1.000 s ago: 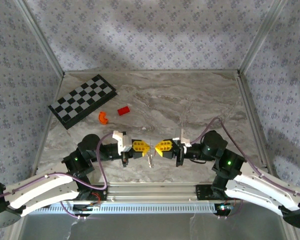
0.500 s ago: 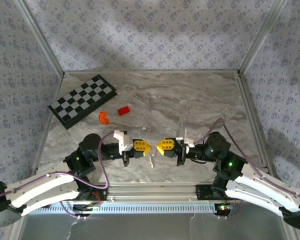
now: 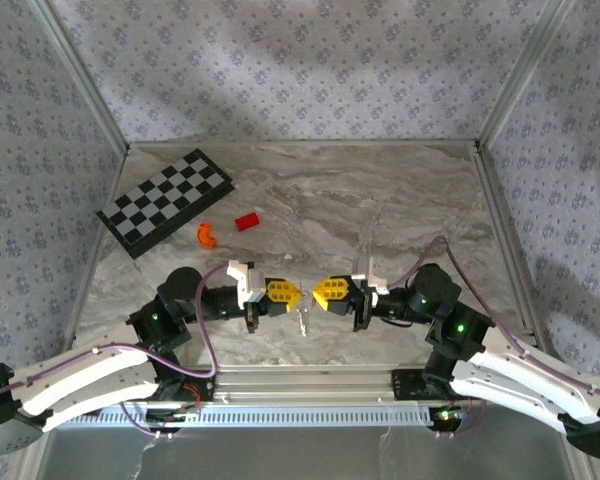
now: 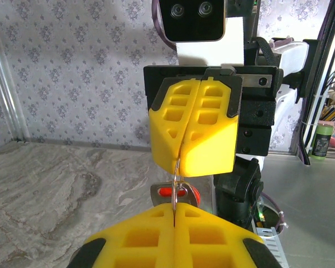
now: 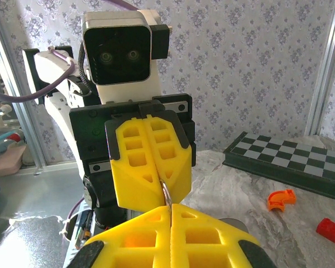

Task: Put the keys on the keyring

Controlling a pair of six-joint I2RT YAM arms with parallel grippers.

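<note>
Facing tip to tip, left gripper point(image 3: 297, 294) and right gripper point(image 3: 317, 292) both pinch the keyring point(image 4: 176, 174); keys point(image 3: 302, 321) dangle below, threading seemingly unfinished.

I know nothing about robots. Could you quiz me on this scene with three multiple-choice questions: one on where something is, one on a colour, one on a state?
1. Where on the table is the chessboard?
A) far left
B) far right
C) near edge, middle

2. What colour are the tools' fingers?
A) blue
B) yellow
C) green

3. How are the left tool and right tool?
A) both wide open
B) one open, one shut
C) both shut on the keyring

Answers:
1 A: in the top view the board lies by the far left corner.
2 B: the fingers are yellow in both wrist views.
3 C: each pair of fingers is pressed together, with the thin ring running between the two tools.
</note>
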